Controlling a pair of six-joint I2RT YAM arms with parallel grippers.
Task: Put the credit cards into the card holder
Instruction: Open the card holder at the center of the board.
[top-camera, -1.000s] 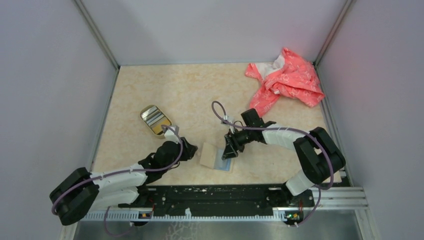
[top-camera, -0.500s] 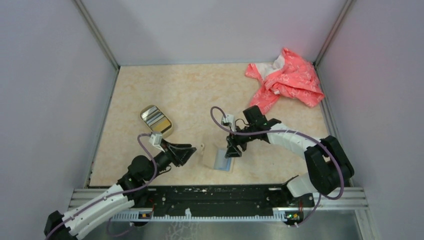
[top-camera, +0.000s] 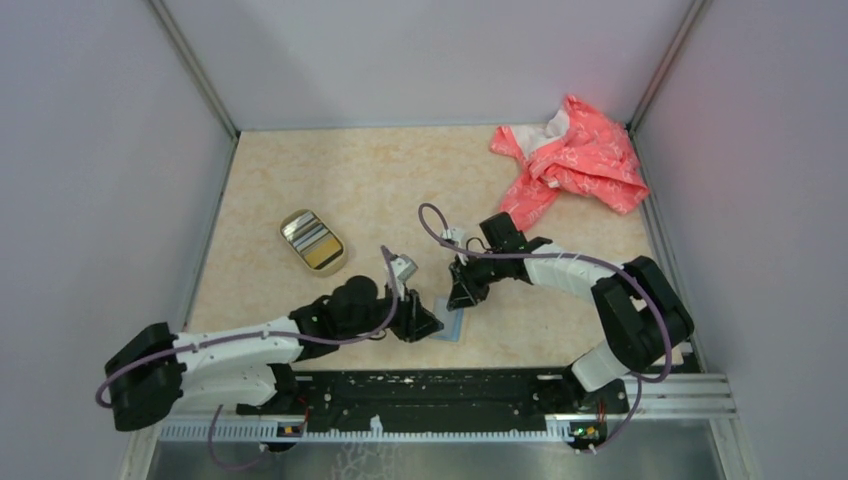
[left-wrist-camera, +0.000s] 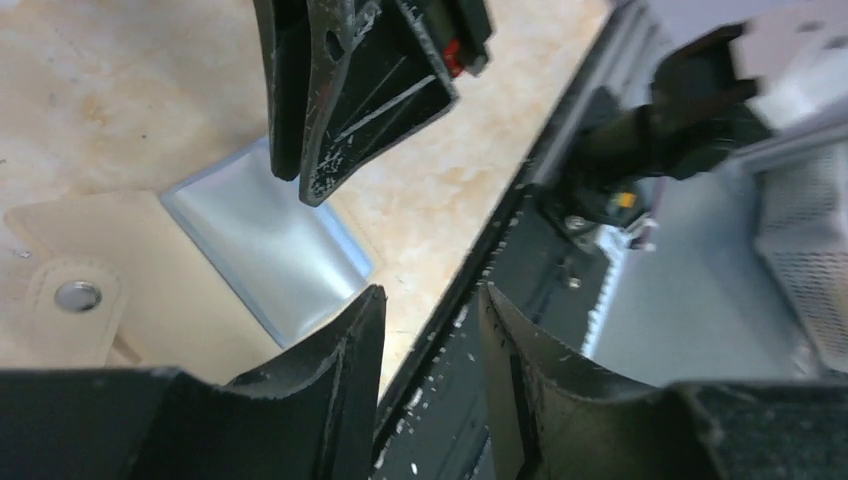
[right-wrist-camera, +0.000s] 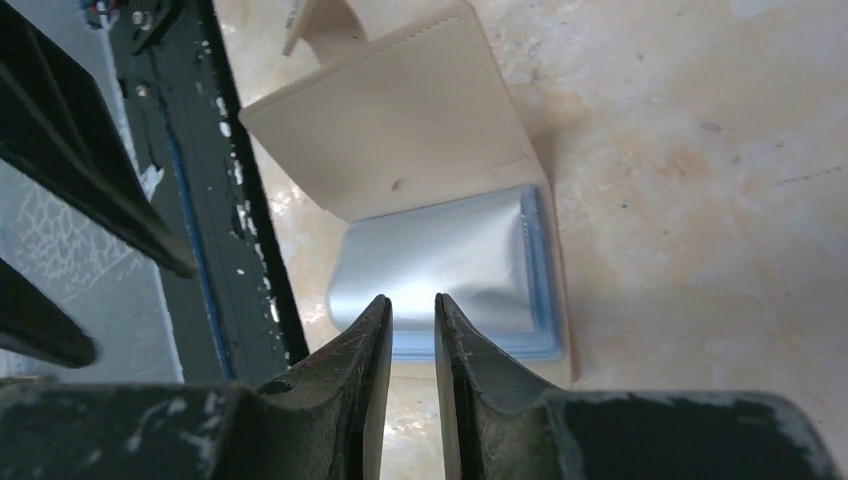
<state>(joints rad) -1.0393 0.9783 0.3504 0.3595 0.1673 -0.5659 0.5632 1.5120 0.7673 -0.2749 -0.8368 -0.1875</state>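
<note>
The beige card holder (right-wrist-camera: 400, 120) lies open on the table near the front edge, its snap (left-wrist-camera: 78, 296) showing. A grey card (right-wrist-camera: 440, 265) rests on its inner side over a blue card (right-wrist-camera: 480, 347). My right gripper (right-wrist-camera: 412, 300) hovers just above the grey card's edge, jaws nearly together but open, nothing between them. My left gripper (left-wrist-camera: 430, 300) is open and empty, well above the holder's left side; in the top view the left gripper (top-camera: 425, 322) hides most of the holder. More credit cards (top-camera: 310, 238) lie in an oval tan dish.
The oval dish (top-camera: 335, 262) sits left of centre. A pink cloth (top-camera: 570, 165) is bunched in the far right corner. The black rail (right-wrist-camera: 225, 220) runs along the table's near edge close to the holder. Grey walls enclose three sides.
My left gripper has swung right and slightly back to cover the card holder's left side. The right gripper's jaws have narrowed while it stays over the card.
</note>
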